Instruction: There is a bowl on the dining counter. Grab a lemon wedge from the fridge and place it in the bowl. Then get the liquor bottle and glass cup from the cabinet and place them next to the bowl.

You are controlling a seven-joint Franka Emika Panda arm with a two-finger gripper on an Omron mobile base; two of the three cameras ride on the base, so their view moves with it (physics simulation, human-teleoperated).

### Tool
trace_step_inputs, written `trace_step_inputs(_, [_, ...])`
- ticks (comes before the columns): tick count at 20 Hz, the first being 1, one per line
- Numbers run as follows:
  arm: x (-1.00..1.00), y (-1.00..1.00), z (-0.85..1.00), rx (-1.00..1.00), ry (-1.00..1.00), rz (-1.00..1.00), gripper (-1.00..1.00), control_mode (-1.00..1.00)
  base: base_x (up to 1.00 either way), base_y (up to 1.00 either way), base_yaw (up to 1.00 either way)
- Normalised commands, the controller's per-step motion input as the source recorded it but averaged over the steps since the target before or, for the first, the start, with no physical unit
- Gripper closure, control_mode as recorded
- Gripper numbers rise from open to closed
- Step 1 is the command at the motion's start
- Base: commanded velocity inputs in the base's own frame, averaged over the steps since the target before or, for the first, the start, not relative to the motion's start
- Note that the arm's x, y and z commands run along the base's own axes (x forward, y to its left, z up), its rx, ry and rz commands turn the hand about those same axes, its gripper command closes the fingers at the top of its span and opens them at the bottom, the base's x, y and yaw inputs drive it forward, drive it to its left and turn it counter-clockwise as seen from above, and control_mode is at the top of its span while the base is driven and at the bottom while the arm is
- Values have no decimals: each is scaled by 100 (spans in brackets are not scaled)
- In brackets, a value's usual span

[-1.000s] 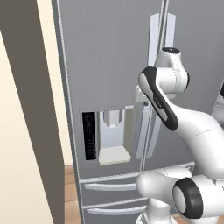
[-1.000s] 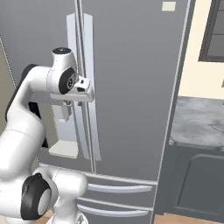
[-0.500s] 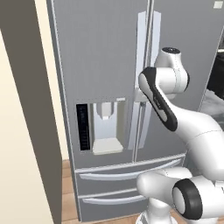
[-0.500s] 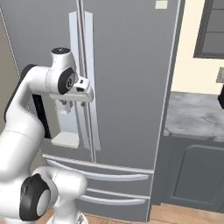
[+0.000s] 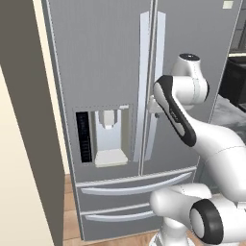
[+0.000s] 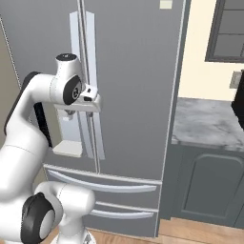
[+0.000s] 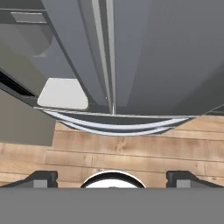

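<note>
Pincer (image 7: 112, 177) fingers spread wide, holding nothing, hanging just in front of the tall grey steel fridge (image 5: 120, 57), doors shut, beside its two pale vertical handles (image 5: 150, 86). To the right sits a grey marble countertop (image 6: 209, 124) over dark cabinets.

Even, soft rendered light, sharp throughout, without glare.

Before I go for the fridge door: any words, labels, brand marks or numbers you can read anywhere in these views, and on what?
No readable text anywhere.
Small pale sticker at the top of the fridge: blank or too small to read.
Dark panel beside the dispenser: no legible characters.
</note>
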Motion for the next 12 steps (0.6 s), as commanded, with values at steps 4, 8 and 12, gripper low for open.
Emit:
trace_step_inputs(4, [0, 0, 0, 0, 0, 0, -100, 100, -13, 0, 0])
trace_step_inputs(8, [0, 0, 0, 0, 0, 0, -100, 100, -21, 1, 0])
trace_step_inputs(12, [0, 0, 0, 0, 0, 0, -100, -100, -5, 0, 0])
